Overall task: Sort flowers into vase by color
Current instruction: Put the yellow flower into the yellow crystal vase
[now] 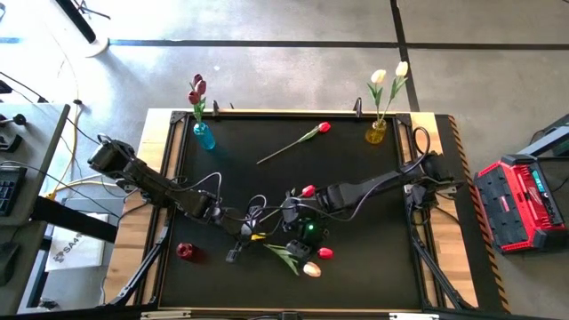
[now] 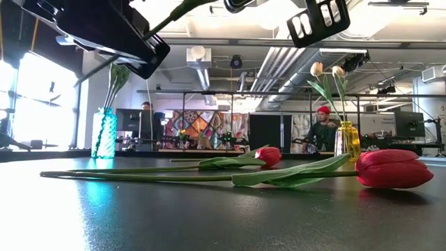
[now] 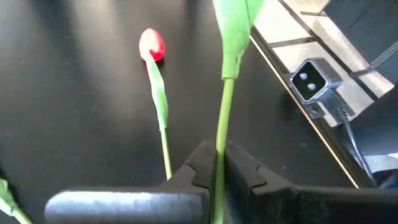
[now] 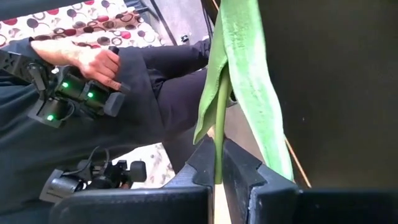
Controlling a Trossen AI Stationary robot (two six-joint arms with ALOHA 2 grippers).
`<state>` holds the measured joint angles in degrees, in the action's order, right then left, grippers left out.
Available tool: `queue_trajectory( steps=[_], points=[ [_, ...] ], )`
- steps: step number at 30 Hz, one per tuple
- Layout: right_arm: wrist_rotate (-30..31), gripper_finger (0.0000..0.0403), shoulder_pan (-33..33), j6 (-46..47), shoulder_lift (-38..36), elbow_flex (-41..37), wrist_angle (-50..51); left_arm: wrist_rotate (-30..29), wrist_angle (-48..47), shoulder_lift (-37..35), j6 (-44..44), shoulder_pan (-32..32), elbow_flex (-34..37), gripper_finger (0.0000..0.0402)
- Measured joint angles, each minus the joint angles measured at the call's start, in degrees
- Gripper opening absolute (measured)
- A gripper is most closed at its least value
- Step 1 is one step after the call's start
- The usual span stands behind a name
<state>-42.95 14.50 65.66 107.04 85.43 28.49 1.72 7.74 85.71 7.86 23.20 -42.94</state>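
The held tulip's green stem (image 3: 219, 124) hangs above the table, well out from the blue vase (image 1: 204, 135) toward the table's near middle. The left gripper (image 3: 217, 158) is clamped tight on it. The right gripper (image 4: 216, 155) is likewise closed on a leafy stem (image 4: 219, 106). In the low view a stem slants from the left claw up toward the right one, so both probably hold the same flower, though the join is not plainly shown. Its long axis would then run from claw to claw, angled away from the blue vase. A red head (image 1: 308, 190) shows just beside the right claw, on the side facing that vase. It does not belong to this stem, whose head is cream. The right arm sits on the yellow vase's side and is the nearer one, so I judge the carry falls to it once the left claw lets go. The stem must then be swung upright. Farther from the blue vase stands the yellow vase (image 1: 376, 133) holding cream tulips (image 1: 388, 76).
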Motion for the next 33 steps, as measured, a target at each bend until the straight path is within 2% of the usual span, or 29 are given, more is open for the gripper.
queue_trajectory(
  steps=[5,16,22,29,33],
  points=[
    [1.31,0.0019,-0.11,-0.19,0.0,0.0,0.0,0.0,-0.55,0.0,0.02,0.0,0.0,0.0002],
    [0.32,0.0077,-1.12,0.99,-2.57,0.0,0.4,-0.35,-0.45,-0.07,0.04,0.0,0.0,0.0001],
    [1.58,0.0083,-1.2,0.22,-6.77,0.0,0.76,-0.54,0.45,-0.1,0.01,0.0,-0.17,0.0],
    [8.19,0.0083,-1.47,-0.15,-11.19,0.0,1.68,-0.86,2.58,-0.13,0.57,-1.16,-0.13,0.0],
    [9.53,0.0083,-1.42,-0.21,-11.98,0.0,3.21,-0.26,4.18,-0.11,0.98,-2.04,-0.04,0.0]
  ],
)
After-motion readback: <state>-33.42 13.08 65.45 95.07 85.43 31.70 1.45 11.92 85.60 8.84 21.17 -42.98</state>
